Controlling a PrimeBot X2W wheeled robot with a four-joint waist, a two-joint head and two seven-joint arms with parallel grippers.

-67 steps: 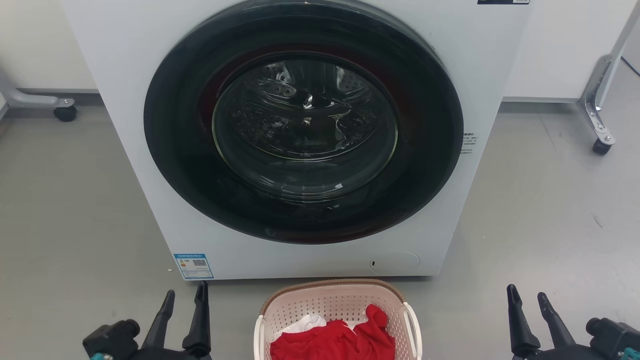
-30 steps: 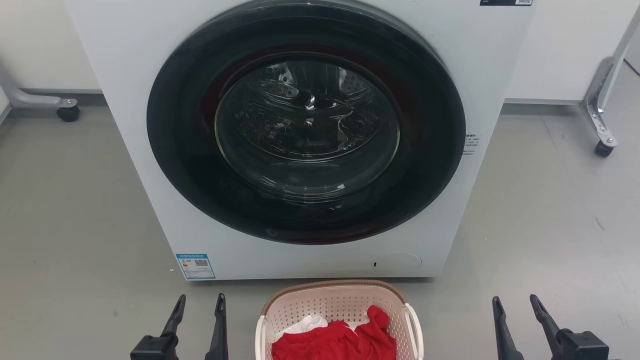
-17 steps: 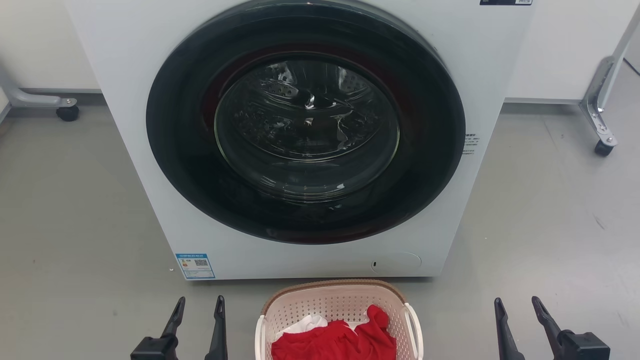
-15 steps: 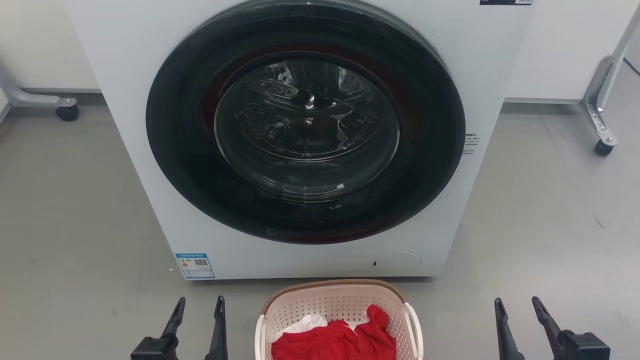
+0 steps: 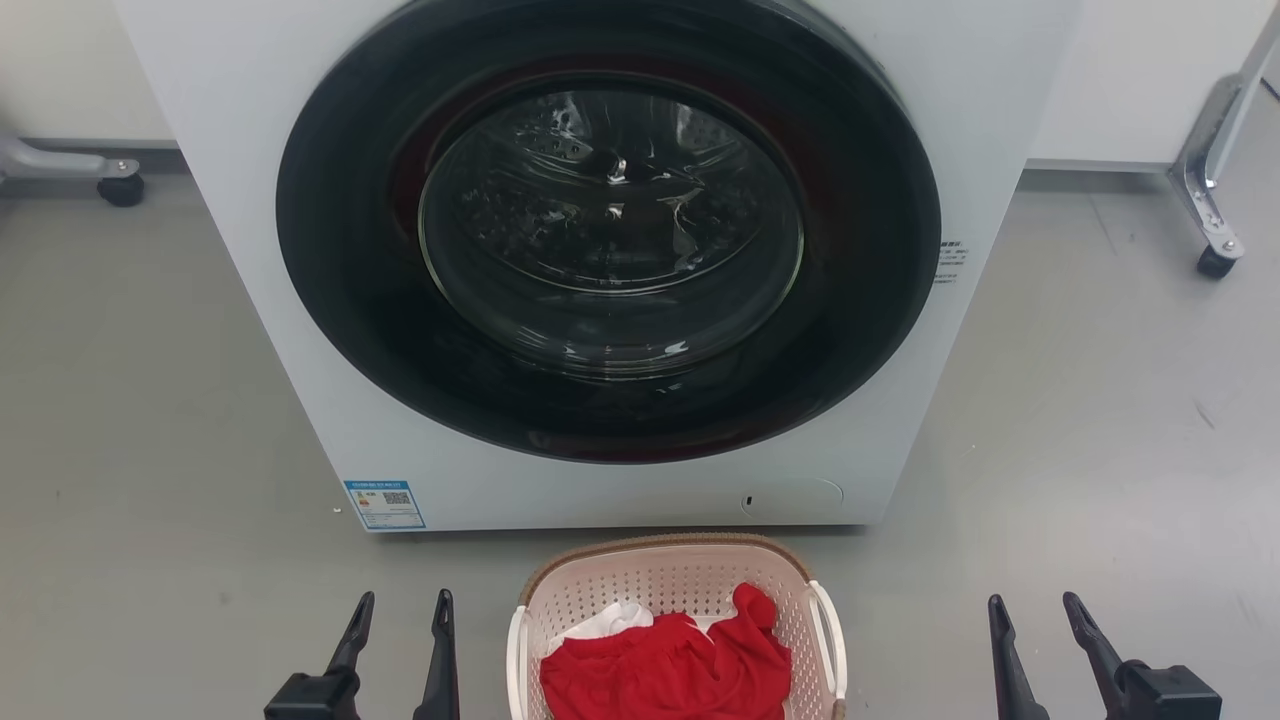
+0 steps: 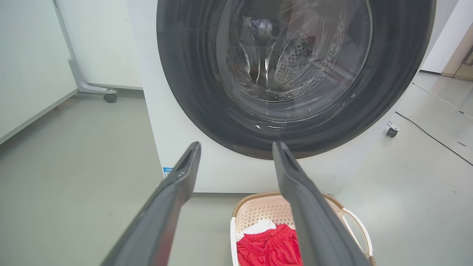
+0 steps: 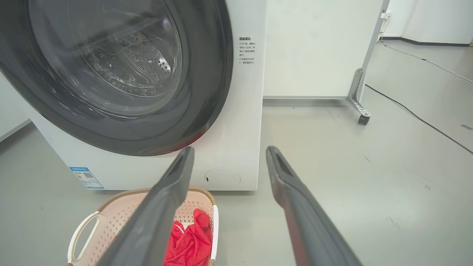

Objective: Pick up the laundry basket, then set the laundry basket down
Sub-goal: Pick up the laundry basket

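Low at six o'clock, the laundry basket (image 5: 655,588) sits before the washing machine (image 5: 300,350), red cloth (image 5: 665,670) inside. The left gripper (image 5: 405,598) at seven and right gripper (image 5: 1032,600) at five flank it, spread and empty.

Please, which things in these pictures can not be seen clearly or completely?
Head view: near end of the laundry basket, cut off by the bottom edge.
Head view: what lies under the red cloth, hidden by it.
Head view: print on the blue label, too small.
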